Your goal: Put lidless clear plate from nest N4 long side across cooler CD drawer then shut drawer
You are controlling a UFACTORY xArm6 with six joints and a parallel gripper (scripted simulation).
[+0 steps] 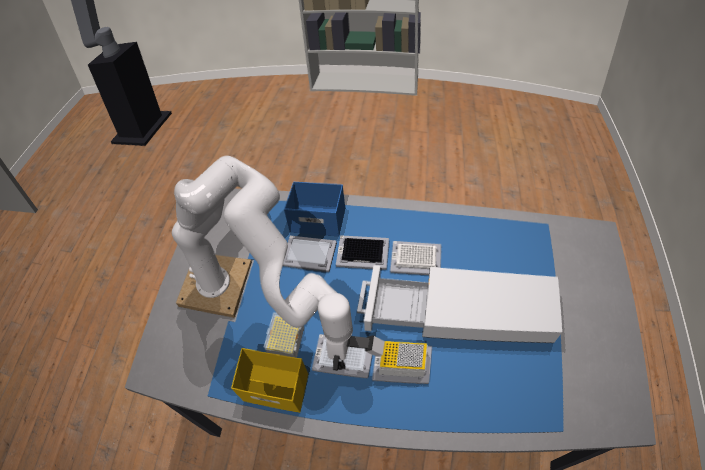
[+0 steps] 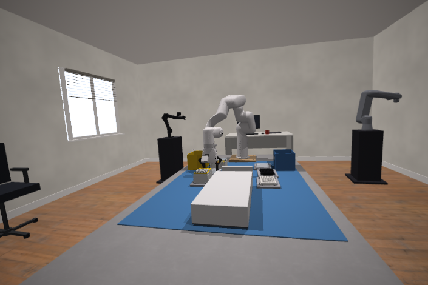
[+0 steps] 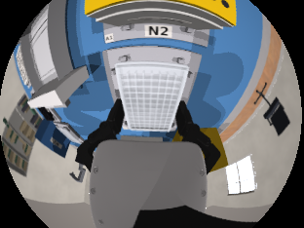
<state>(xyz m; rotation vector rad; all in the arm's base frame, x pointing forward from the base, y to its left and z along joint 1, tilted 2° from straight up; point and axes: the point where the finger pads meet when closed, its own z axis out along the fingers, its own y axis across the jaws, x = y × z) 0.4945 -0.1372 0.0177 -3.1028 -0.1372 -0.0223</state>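
The gripper (image 3: 151,118) clamps a clear plate (image 3: 151,95), seemingly in its nest, beside the yellow tip box (image 1: 403,355). The cooler's drawer (image 1: 398,302) (pulled open) holds nothing.

A robot lab set up in a plain room. A grey bench (image 1: 597,332) with a blue mat (image 1: 475,399) carries well plates in labelled nests (image 3: 156,30), a yellow tip box (image 1: 403,354), two bins (image 1: 267,379) and a white cooler (image 1: 491,302) with its drawer (image 1: 397,302) open. A white arm (image 1: 253,221) is bolted beside them. Two more arms stand on black pedestals (image 2: 367,154) on the wood floor, and there is a desk (image 2: 258,138), a bookshelf (image 1: 362,52), an office chair (image 2: 2,188) and a window (image 2: 89,103)
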